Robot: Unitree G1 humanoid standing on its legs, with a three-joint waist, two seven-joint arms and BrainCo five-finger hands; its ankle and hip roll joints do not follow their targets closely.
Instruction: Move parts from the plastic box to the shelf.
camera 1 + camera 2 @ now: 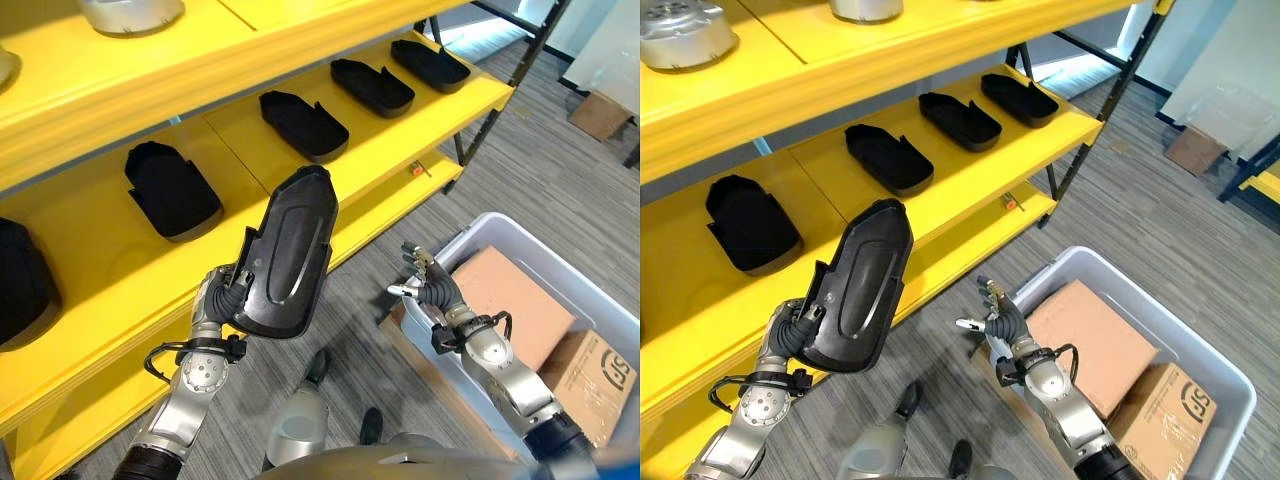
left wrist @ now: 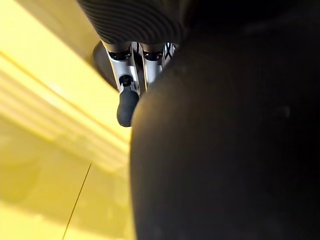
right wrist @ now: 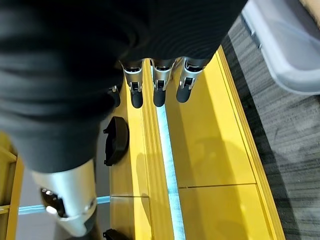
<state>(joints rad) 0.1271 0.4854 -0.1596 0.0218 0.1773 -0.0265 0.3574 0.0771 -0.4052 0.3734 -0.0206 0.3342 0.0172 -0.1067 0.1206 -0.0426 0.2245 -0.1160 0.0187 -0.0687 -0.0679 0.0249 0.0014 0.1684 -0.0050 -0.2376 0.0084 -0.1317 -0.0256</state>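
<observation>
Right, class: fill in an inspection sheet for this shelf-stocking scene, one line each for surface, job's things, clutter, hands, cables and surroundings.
Surface: yellow shelf, several tiers.
Job's things: black part held upright in front of the shelf; black parts in a row on the middle tier; grey plastic box on the floor, cardboard boxes inside.
Clutter: small orange item on the shelf's lower ledge; metal pieces on the top tier.
Hands: left hand curled round the black part; right hand open, empty, beside the plastic box.
Cables: black loops near both wrists.
Surroundings: grey carpet floor; another cardboard box further off.
</observation>
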